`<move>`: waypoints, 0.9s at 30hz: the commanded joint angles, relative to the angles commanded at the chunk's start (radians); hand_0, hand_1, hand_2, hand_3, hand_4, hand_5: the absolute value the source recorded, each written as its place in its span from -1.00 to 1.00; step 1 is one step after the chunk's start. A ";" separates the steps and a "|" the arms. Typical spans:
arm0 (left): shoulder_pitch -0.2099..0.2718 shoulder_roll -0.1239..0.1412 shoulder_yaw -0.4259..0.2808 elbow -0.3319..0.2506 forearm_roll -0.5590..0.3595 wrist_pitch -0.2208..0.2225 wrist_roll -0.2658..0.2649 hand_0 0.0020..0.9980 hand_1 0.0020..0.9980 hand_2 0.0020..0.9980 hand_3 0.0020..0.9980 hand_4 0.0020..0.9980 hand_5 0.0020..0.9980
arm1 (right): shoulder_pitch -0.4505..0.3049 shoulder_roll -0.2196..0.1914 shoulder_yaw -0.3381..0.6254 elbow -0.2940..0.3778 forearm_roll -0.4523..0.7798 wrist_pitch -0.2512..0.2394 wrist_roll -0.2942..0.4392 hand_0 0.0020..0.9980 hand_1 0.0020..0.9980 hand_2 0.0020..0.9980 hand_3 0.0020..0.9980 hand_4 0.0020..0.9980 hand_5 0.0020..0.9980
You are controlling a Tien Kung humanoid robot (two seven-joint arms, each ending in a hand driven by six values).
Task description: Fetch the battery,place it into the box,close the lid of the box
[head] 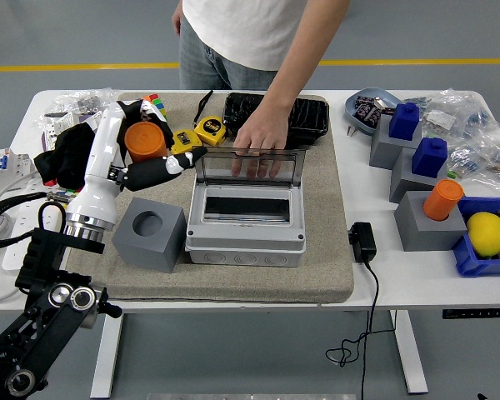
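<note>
- The left hand (146, 158) is curled around the orange battery (145, 142), holding it in the air to the left of the box (246, 218) and above the felt mat (317, 250) that covers the middle of the desk (383, 275).
- The grey holder block (150, 236), just left of the box, shows an empty round socket, so the fetching step looks done.
- The battery is not yet over the box: it hangs beside the box's upper left corner, near the yellow tape measures (196, 133).
- The box stands open, its clear lid (248, 165) tilted up at the back; a person's hand (258, 137) on the far side reaches down behind the lid and appears to steady it.
- Left to do, judging from this: carry the battery right over the dark opening, lower and release it inside, then swing the lid down shut.
- The right hand is not in view.
</note>
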 joint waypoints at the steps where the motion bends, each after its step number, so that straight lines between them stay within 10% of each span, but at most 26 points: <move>1: -0.010 0.010 0.036 -0.017 0.037 0.007 0.010 -0.92 -1.00 -0.98 -1.00 1.00 -0.75 | 0.001 0.000 -0.004 0.000 0.003 0.000 0.000 0.92 0.64 0.56 0.59 1.00 1.00; 13: -0.151 0.050 0.352 0.060 0.289 0.027 0.020 -0.92 -1.00 -1.00 -1.00 0.99 -0.54 | 0.009 -0.004 -0.022 0.000 0.012 0.000 -0.004 0.92 0.64 0.56 0.59 1.00 1.00; 27: -0.308 0.016 0.489 0.315 0.314 0.073 -0.018 -0.92 -1.00 -1.00 -1.00 0.93 -0.46 | 0.017 -0.005 -0.040 0.000 0.015 0.003 -0.007 0.92 0.64 0.56 0.58 1.00 1.00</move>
